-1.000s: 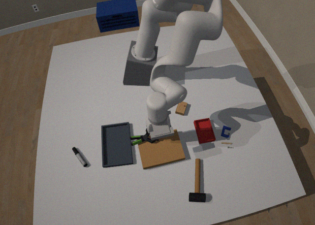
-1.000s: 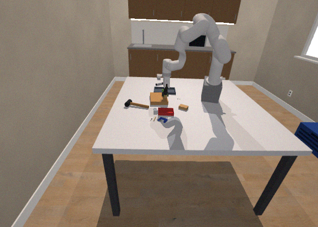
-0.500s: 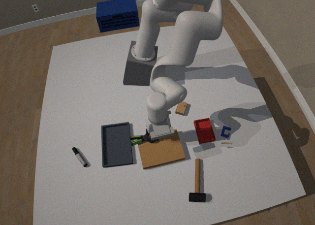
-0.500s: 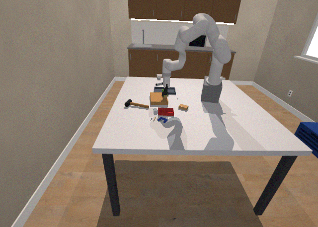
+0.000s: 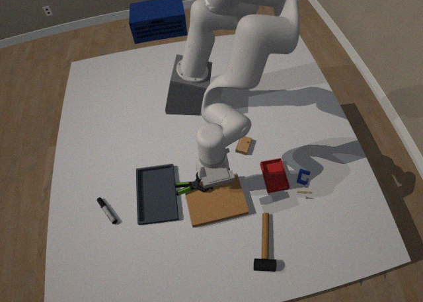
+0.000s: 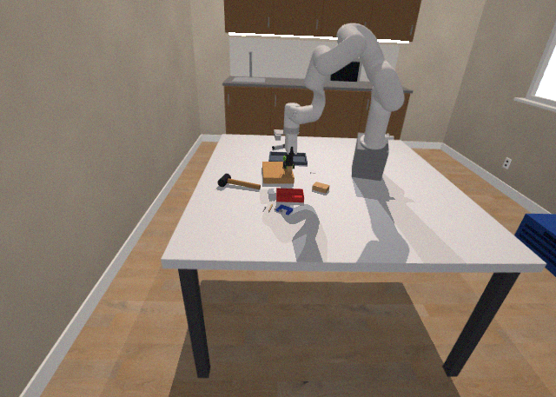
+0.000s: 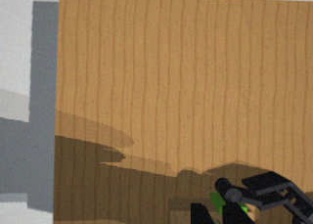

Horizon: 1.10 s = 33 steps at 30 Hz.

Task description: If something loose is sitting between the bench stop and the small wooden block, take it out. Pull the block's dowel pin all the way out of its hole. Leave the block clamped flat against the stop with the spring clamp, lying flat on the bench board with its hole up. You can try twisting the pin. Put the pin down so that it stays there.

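My gripper [image 5: 200,186] hangs low over the far left corner of the wooden bench board [image 5: 217,203] and is shut on the spring clamp [image 5: 186,186]. The clamp's green handles stick out toward the grey tray. In the wrist view the clamp [image 7: 245,200] shows at the bottom right over the board [image 7: 181,87], with black jaws and green parts. The bench stop and whatever lies under the clamp are mostly hidden by my wrist. A small wooden block [image 5: 243,145] lies on the table beyond the board. A thin dowel pin [image 5: 304,191] lies on the table right of the red box.
A grey tray [image 5: 156,193] lies left of the board and a marker [image 5: 106,210] further left. A red box [image 5: 275,175] and a blue C-shaped part [image 5: 300,176] are on the right. A mallet [image 5: 264,244] lies near the front. The arm's base [image 5: 188,87] stands behind.
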Each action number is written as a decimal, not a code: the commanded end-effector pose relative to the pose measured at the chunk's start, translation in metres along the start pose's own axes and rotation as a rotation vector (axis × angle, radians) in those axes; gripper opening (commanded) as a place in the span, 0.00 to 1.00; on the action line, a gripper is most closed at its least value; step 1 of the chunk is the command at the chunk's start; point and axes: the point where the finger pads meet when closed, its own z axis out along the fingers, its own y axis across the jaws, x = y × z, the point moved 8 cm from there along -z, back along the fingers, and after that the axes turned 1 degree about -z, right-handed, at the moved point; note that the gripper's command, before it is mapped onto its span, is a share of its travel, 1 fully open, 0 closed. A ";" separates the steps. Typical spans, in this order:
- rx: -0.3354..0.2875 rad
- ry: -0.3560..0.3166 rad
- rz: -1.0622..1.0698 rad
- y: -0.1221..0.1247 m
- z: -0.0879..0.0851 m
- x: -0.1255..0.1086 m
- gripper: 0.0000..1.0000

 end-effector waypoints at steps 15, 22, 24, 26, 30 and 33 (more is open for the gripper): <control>0.000 0.003 -0.036 0.000 -0.001 0.001 0.00; 0.000 0.003 -0.049 0.000 -0.001 0.001 0.00; 0.000 0.003 -0.054 0.000 -0.001 0.001 0.00; 0.000 0.003 -0.059 0.000 -0.001 0.001 0.00; 0.000 0.003 -0.071 0.000 -0.001 0.001 0.00; 0.000 0.003 -0.080 0.000 -0.001 0.001 0.00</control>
